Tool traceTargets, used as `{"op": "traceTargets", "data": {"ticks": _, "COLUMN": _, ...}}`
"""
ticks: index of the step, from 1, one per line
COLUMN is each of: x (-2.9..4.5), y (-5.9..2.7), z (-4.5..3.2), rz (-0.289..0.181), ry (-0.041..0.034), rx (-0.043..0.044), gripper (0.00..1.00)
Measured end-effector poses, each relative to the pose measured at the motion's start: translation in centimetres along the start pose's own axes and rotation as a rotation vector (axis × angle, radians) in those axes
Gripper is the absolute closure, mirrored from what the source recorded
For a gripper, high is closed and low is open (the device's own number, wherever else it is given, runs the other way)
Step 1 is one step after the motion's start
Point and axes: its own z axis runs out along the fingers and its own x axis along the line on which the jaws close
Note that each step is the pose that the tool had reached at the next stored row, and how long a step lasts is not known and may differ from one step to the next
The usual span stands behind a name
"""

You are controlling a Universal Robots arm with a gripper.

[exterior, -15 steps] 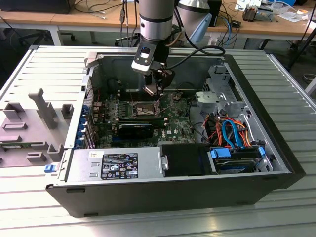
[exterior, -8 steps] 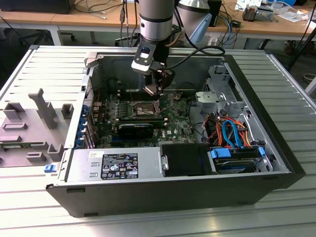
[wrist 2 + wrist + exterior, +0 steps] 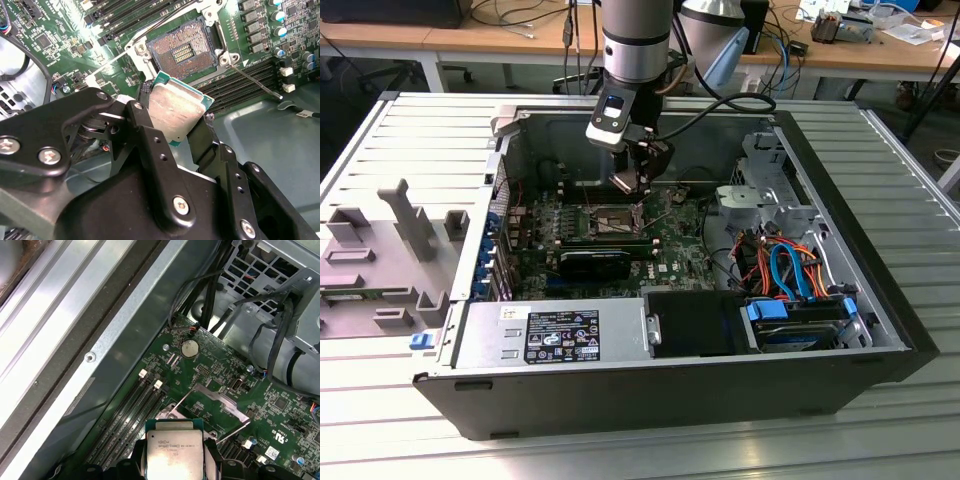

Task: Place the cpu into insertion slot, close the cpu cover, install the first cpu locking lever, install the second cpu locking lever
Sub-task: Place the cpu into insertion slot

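Observation:
The cpu [image 3: 176,107], a flat square chip with a silvery top and green edge, is pinched between my gripper's [image 3: 175,119] two black fingers [image 3: 145,122]. It hangs tilted above the insertion slot [image 3: 183,50], apart from it; the slot lies uncovered with its contact field showing. In the first wrist view the cpu [image 3: 174,450] sits in the gripper [image 3: 175,461], and the cpu cover [image 3: 220,402] stands lifted off the socket beyond it. Two thin locking levers [image 3: 256,81] [image 3: 112,59] stick out free beside the socket. In the exterior view the gripper [image 3: 636,190] hovers over the slot [image 3: 608,222] inside the open case.
Long black memory slots [image 3: 245,82] run beside the socket. A black card [image 3: 595,262], a power supply [image 3: 550,335] and a drive cage with orange and blue cables [image 3: 790,270] fill the case. The case wall [image 3: 115,340] stands close. A grey fixture [image 3: 390,250] lies at the exterior view's left.

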Motion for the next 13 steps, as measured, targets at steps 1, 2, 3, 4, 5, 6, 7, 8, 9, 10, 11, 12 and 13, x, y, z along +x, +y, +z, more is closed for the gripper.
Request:
{"op": "traceTargets", "data": {"ticks": 1, "x": 0.00, "y": 0.00, "z": 0.00, "rz": 0.000, "ry": 0.0000, "rx": 0.0000, "gripper": 0.45}}
{"op": "traceTargets", "data": {"ticks": 2, "x": 0.00, "y": 0.00, "z": 0.00, "rz": 0.001, "ry": 0.0000, "rx": 0.0000, "gripper": 0.45}}
{"op": "traceTargets", "data": {"ticks": 3, "x": 0.00, "y": 0.00, "z": 0.00, "rz": 0.001, "ry": 0.0000, "rx": 0.0000, "gripper": 0.45}}
{"op": "traceTargets", "data": {"ticks": 4, "x": 0.00, "y": 0.00, "z": 0.01, "rz": 0.002, "ry": 0.0000, "rx": -0.0001, "gripper": 0.45}}
{"op": "traceTargets", "data": {"ticks": 5, "x": 0.00, "y": 0.00, "z": 0.00, "rz": 0.003, "ry": 0.0000, "rx": 0.0000, "gripper": 0.45}}
{"op": "traceTargets", "data": {"ticks": 6, "x": 0.00, "y": 0.00, "z": 0.00, "rz": 0.003, "ry": -0.0001, "rx": 0.0000, "gripper": 0.45}}
{"op": "traceTargets", "data": {"ticks": 7, "x": 0.00, "y": 0.00, "z": 0.01, "rz": 0.003, "ry": -0.0001, "rx": -0.0001, "gripper": 0.45}}
{"op": "traceTargets", "data": {"ticks": 8, "x": 0.00, "y": 0.00, "z": 0.01, "rz": 0.004, "ry": -0.0001, "rx": 0.0000, "gripper": 0.45}}
{"op": "traceTargets", "data": {"ticks": 9, "x": 0.00, "y": 0.00, "z": 0.01, "rz": 0.004, "ry": -0.0001, "rx": 0.0000, "gripper": 0.45}}
{"op": "traceTargets", "data": {"ticks": 10, "x": 0.00, "y": 0.00, "z": 0.01, "rz": 0.004, "ry": -0.0001, "rx": -0.0001, "gripper": 0.45}}
{"op": "traceTargets", "data": {"ticks": 11, "x": 0.00, "y": 0.00, "z": 0.01, "rz": 0.005, "ry": -0.0001, "rx": -0.0001, "gripper": 0.45}}
{"op": "traceTargets", "data": {"ticks": 12, "x": 0.00, "y": 0.00, "z": 0.01, "rz": 0.006, "ry": -0.0002, "rx": 0.0000, "gripper": 0.45}}
{"op": "traceTargets", "data": {"ticks": 13, "x": 0.00, "y": 0.00, "z": 0.01, "rz": 0.006, "ry": -0.0002, "rx": 0.0000, "gripper": 0.45}}
